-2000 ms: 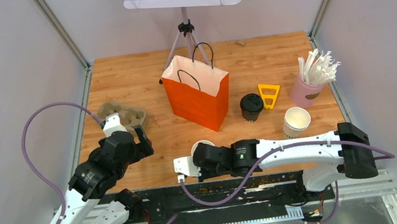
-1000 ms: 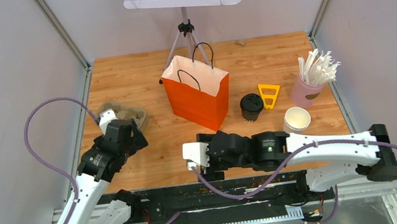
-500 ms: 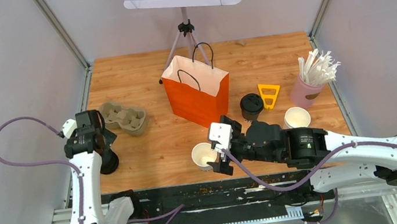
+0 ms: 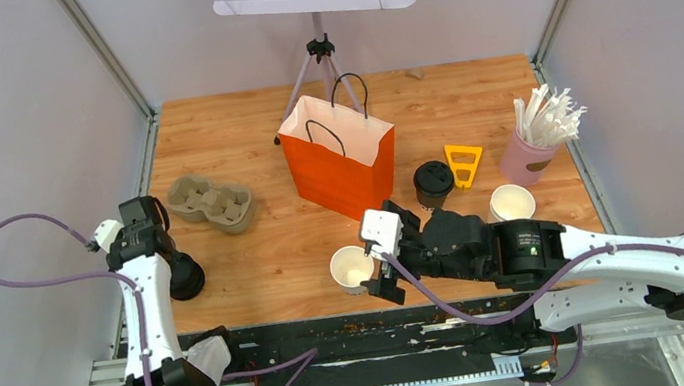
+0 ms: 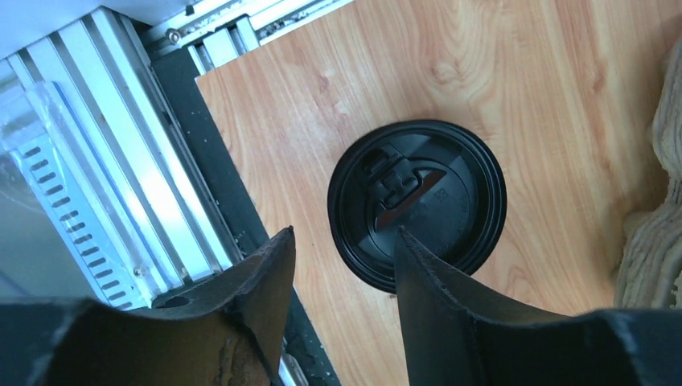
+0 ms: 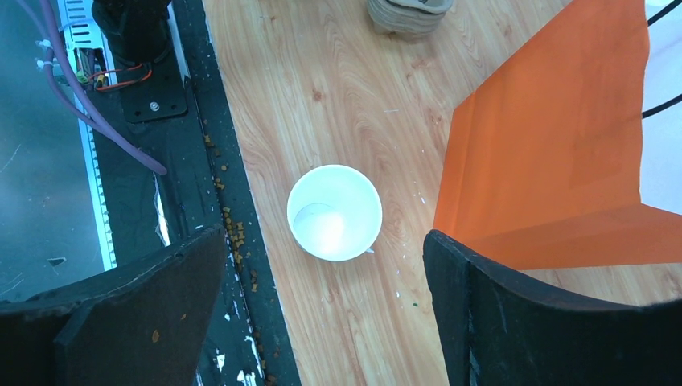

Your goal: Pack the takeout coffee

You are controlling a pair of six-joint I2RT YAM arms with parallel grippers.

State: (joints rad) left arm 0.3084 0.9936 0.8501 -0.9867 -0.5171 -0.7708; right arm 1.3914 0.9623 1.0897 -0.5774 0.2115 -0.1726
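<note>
By surface's [image 4: 276, 253] left edge, L end effector [image 5: 342, 241] open & empty over black lid [image 5: 417, 205]: lid-grab step, needs drop + pinch; R end effector [image 6: 322, 241] open, empty over lidless cup [image 6: 334, 213]

The top camera looks down from above and behind the arms over the whole counter [image 4: 228, 128]. The left wrist camera sits close above a black lid [image 5: 418, 201], the right wrist camera higher over an open cup [image 6: 334, 211]. The top view shares both.

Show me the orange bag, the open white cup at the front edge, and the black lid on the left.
orange bag [image 4: 336, 179], top external view, its orange front face.
open white cup [image 6: 331, 217], right wrist view, its inside bottom.
black lid [image 5: 422, 193], left wrist view, middle of its top.
</note>
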